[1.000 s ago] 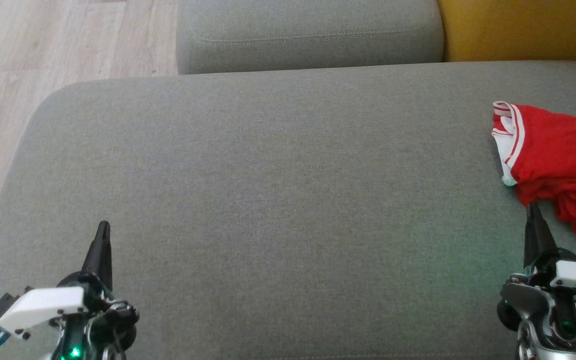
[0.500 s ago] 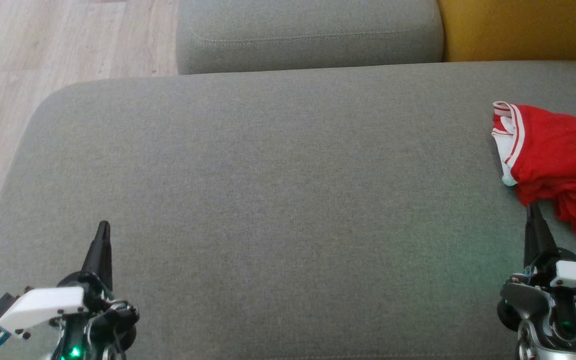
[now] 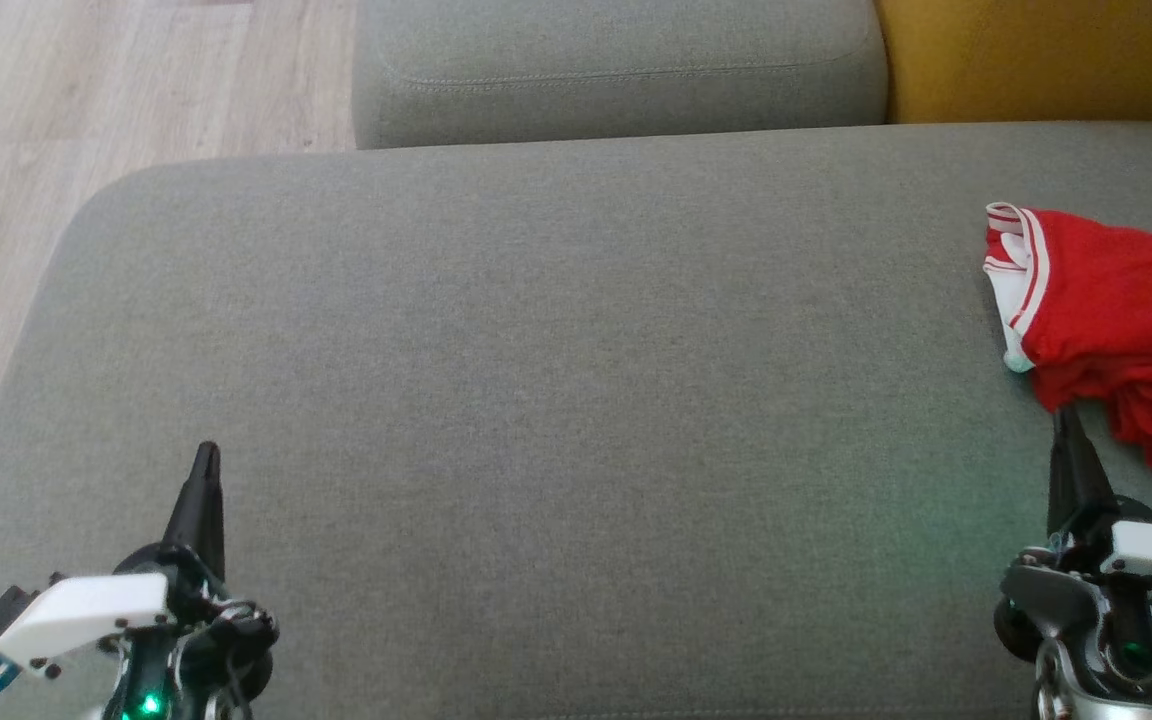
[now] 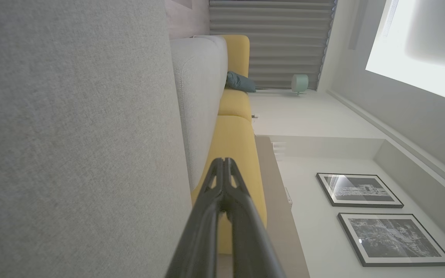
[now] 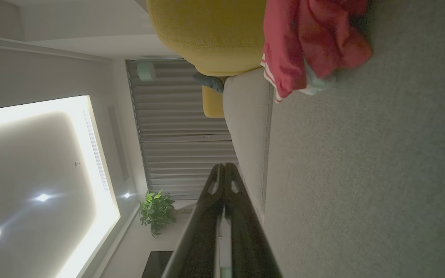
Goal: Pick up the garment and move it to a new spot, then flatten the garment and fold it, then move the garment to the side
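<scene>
The garment [image 3: 1111, 320] is red with white striped trim and lies crumpled at the right edge of the grey couch seat [image 3: 556, 380]; in the right wrist view the garment [image 5: 307, 42] sits at the top. My right gripper [image 3: 1066, 418] is shut and empty, its tip just short of the garment's near edge, and its fingers [image 5: 224, 170] are pressed together. At the lower left my left gripper [image 3: 206, 452] hovers over bare cushion, shut with nothing in it, and its fingers [image 4: 222, 164] meet at the tips.
A grey back cushion [image 3: 616, 70] and a yellow cushion [image 3: 1046, 55] border the seat's far side. Wooden floor [image 3: 86, 100] lies beyond the seat's left edge. The wrist views show curtains [image 4: 269, 38], framed pictures [image 4: 361, 189] and a plant [image 5: 155, 210].
</scene>
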Robot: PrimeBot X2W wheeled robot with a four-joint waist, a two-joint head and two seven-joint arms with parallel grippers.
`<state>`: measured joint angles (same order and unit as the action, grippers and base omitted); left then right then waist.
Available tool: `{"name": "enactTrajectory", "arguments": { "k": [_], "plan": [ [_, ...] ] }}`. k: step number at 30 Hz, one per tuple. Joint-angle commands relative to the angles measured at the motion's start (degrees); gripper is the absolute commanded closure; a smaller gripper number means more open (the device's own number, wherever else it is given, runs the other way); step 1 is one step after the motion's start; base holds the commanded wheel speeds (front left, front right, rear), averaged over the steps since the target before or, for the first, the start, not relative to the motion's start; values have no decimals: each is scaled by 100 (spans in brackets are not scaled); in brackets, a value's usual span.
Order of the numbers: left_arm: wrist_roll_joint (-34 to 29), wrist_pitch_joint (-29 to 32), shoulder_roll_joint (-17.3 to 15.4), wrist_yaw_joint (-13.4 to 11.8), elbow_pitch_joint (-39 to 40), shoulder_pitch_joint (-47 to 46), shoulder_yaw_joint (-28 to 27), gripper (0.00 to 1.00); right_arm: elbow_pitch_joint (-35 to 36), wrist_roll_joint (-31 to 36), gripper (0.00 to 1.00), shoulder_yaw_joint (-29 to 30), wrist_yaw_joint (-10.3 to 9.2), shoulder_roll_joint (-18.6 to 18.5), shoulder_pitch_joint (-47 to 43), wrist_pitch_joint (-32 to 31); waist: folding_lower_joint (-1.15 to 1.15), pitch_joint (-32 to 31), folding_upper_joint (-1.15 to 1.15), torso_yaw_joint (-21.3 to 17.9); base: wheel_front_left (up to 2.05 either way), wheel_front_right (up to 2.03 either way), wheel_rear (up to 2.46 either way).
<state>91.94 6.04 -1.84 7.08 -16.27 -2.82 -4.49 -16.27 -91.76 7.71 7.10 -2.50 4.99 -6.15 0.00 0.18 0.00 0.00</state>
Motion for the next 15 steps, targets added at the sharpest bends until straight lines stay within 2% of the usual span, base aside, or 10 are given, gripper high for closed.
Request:
{"name": "enactTrajectory", "arguments": {
  "k": [1,15],
  "plan": [
    [24,44,-104,41,221,-337,-202,100,224,-40,100,-119,39,-38,119,-34,0,0,0,0,0,0,0],
    [24,44,-104,41,221,-337,-202,100,224,-41,100,-119,39,-38,119,-34,0,0,0,0,0,0,0]
  ]
}}
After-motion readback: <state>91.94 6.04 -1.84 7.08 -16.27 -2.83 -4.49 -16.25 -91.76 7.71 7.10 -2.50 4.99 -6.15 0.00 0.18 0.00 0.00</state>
